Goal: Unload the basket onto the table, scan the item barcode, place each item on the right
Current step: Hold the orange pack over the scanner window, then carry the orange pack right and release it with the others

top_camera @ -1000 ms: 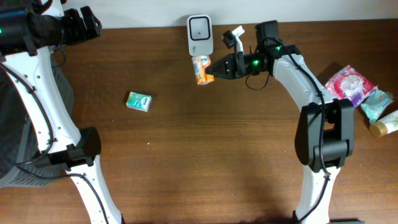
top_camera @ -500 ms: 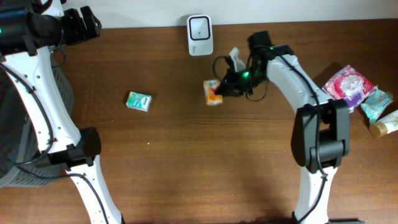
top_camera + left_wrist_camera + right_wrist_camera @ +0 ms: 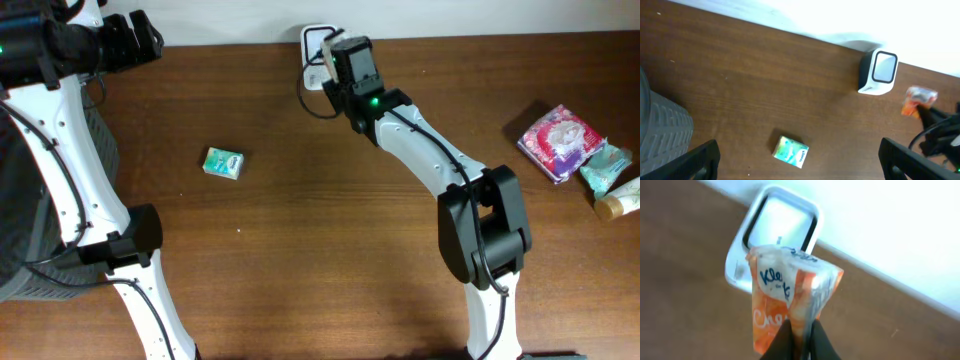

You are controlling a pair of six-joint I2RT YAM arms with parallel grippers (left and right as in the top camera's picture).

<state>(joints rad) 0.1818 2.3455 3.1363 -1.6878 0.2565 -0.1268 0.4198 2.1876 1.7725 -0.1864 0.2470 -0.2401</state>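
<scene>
The item is an orange and white tissue packet [image 3: 790, 305], also seen in the left wrist view as the packet [image 3: 917, 99]. My right gripper [image 3: 800, 342] is shut on its crimped edge and holds it up just in front of the white barcode scanner [image 3: 775, 235]. From overhead the right gripper [image 3: 333, 52] covers part of the scanner [image 3: 314, 42] at the table's back edge, and the packet is hidden under the wrist. My left gripper [image 3: 802, 162] hangs open high over the table's left side with nothing between its fingers.
A green tissue pack [image 3: 223, 162] lies left of centre on the brown table. A pink packet [image 3: 558, 138], a teal packet [image 3: 606, 168] and a tube [image 3: 620, 200] sit at the right edge. A grey basket [image 3: 662, 135] stands at the far left.
The right arm swung round with the orange packet, first away from the scanner toward the table's middle, then back up close to the scanner's face. The left arm has not moved.
</scene>
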